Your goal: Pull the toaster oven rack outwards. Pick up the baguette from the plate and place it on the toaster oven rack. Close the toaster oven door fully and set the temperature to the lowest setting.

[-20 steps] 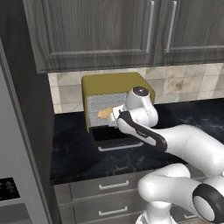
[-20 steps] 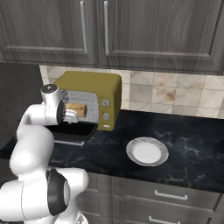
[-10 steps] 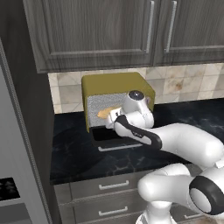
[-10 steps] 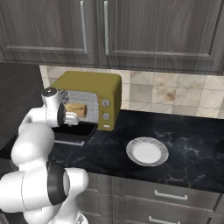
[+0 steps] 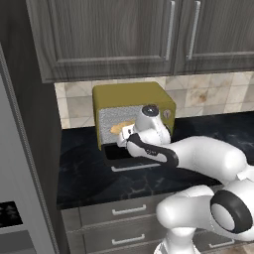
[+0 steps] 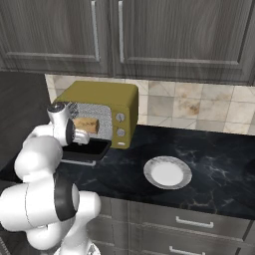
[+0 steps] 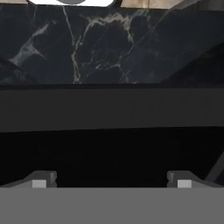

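1. One baguette lies inside the toaster oven on the toaster oven rack, and the plate on the black counter to the right is bare, so by my reading the door is the next thing to handle.
2. The toaster oven door hangs folded down flat in front of the cavity, hinged at its bottom edge; its silver bar handle runs along the outer edge toward the robot.
3. The gripper hovers just over the door with its jaws spread wide and nothing between them.
4. I judge the door stiff and fairly light, swinging freely on its hinge; the glass panel looks slick, so a lift from under the outer edge near the handle should serve better than a pinch.
5. Pushing too hard could slide the light-looking oven back on the smooth counter.
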Motion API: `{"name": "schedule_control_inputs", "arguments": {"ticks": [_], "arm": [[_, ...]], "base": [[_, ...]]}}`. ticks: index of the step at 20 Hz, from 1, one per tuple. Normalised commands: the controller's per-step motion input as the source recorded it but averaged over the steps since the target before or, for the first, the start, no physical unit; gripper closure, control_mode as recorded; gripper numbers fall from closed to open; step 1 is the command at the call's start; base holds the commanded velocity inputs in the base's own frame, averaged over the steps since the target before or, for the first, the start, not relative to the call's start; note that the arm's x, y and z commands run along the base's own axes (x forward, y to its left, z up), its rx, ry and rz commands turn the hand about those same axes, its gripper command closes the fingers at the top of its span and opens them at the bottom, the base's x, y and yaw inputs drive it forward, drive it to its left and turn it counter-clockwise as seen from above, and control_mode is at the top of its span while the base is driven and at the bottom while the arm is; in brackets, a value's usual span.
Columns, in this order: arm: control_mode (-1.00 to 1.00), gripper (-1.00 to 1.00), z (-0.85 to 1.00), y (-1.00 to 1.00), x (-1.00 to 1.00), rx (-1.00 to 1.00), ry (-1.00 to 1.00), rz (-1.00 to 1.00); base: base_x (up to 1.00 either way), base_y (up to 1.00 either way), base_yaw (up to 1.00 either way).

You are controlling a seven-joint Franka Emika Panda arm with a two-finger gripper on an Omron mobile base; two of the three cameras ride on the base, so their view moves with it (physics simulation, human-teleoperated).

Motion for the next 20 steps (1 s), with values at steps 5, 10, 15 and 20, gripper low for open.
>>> {"name": "schedule_control_inputs", "arguments": {"ticks": [5, 10, 15, 20], "arm": [[-1.00, -1.00, -0.13, 0.02, 0.19, 0.00, 0.00, -0.02], [-1.00, -1.00, -0.14, 0.01, 0.22, 0.00, 0.00, -0.01], [-1.00, -1.00, -0.17, 0.06, 0.21, -0.02, 0.00, 0.00], [-1.00, -1.00, -0.19, 0.13, 0.19, -0.05, 0.00, 0.00]], "base": [[0.00, 0.00, 0.00], [0.00, 0.00, 0.00], [0.00, 0.00, 0.00], [0.00, 0.00, 0.00]]}}
